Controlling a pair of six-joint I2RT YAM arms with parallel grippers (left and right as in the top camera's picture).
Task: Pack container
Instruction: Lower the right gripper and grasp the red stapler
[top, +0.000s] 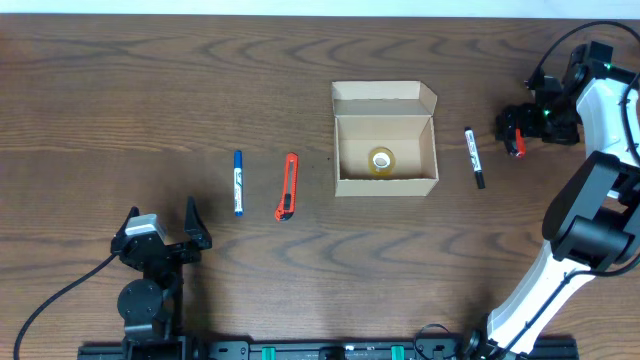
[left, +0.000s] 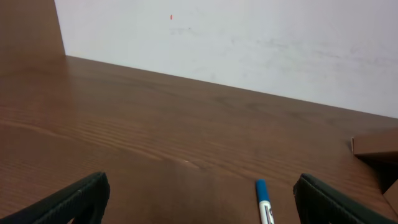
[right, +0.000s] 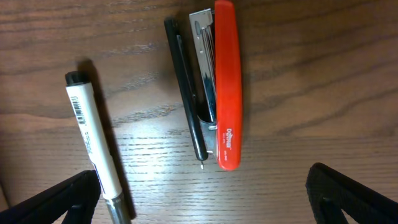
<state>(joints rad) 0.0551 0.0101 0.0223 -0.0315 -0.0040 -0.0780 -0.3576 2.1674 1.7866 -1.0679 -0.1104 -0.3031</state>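
The box (top: 388, 186) looked light and crushable, probably best pinched by a side wall; the left gripper (left: 202, 205) and right gripper (right: 214, 194) stood spread, empty.

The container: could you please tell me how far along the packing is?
Done: a tape roll lies inside the open container. In hand: nothing; the left pincer and right pincer are open, the right above the red stapler. Left: stapler, black marker, blue marker, orange cutter, all outside.

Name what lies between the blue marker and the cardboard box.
Only a red utility knife lies left of the cardboard box; the overhead view shows it.
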